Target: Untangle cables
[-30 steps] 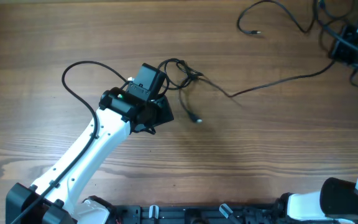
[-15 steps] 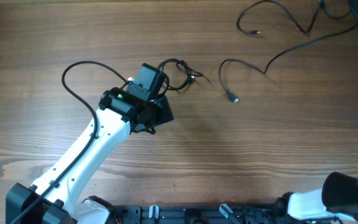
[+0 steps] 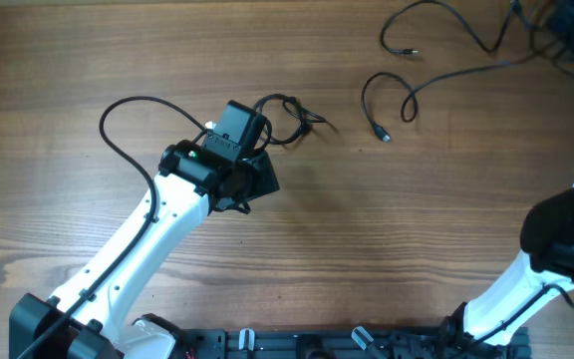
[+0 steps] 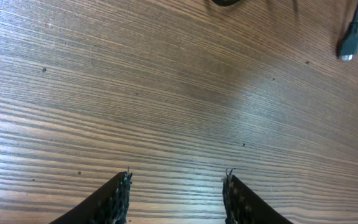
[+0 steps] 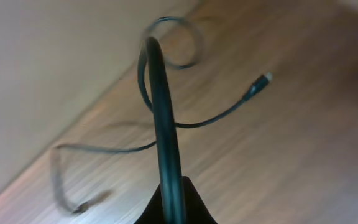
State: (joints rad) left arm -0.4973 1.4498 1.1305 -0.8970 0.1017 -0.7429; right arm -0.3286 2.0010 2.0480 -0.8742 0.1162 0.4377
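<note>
Right jaws pinch one cable [image 5: 163, 124], its free end trailing on the desk [image 3: 267, 60] ahead. Left jaws stand half open and empty, with the knotted cables [image 3: 285, 118] just beside them. Recommend laying the held cable well apart from the knot.

Soft, even light from overhead on the brown wood-grain table [image 3: 367, 249], no glare, grain crisp, and just a faint grey shadow on the table beside the white robot arm [image 3: 138, 249]. Left wrist view: sharp, a pale sheen across the table, dark ridged fingertips [image 4: 117, 199] clean-edged. Right wrist view: soft all over, the thin black cable [image 5: 165, 137] smeared thick near the lens, its plug hazy, and past the table's edge everything washes to pale beige.
</note>
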